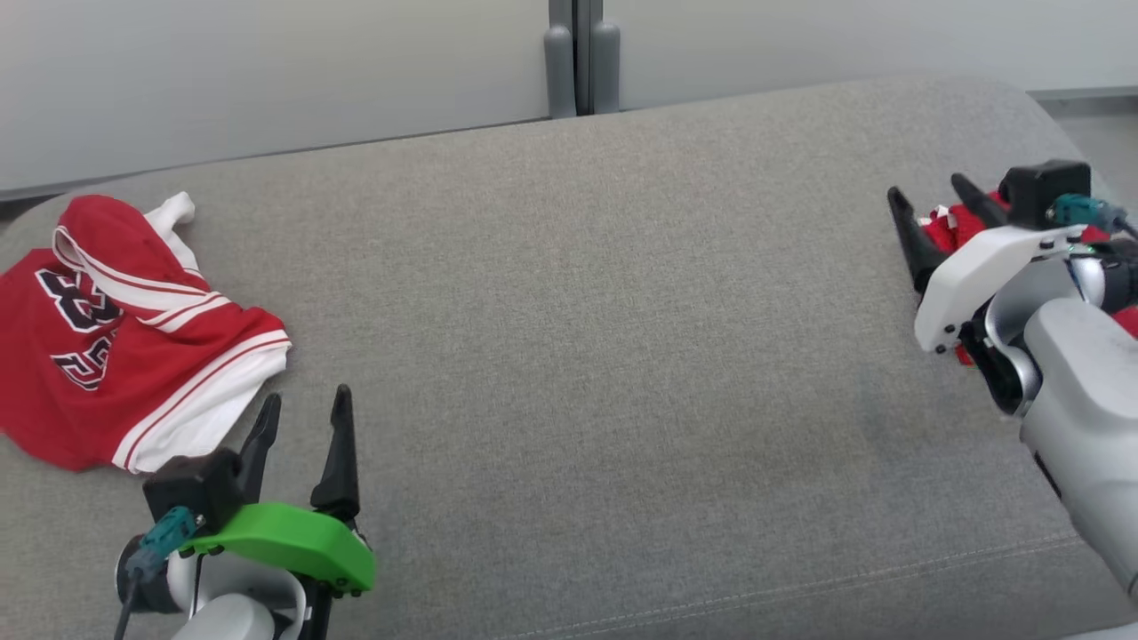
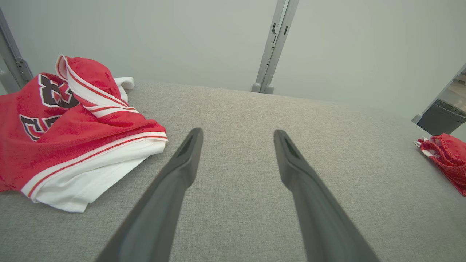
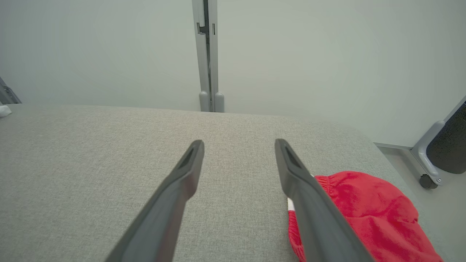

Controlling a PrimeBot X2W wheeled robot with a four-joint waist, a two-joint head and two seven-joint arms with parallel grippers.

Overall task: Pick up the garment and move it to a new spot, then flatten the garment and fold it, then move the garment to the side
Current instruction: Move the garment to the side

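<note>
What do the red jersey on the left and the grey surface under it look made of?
Red jersey: soft matte fabric, probably synthetic knit; it lies in limp folds. Grey surface: woven upholstery cloth, matte; fine weave shows and a stitched seam runs along its front.

Between the left tool [image 1: 307, 396] and the right tool [image 1: 926, 188], a wide stretch of bare table [image 1: 605, 338] is left free. Ahead-left of the left tool a jersey [image 1: 124, 338] is heaped; a red cloth [image 1: 944, 231] is bunched under the right tool.
</note>
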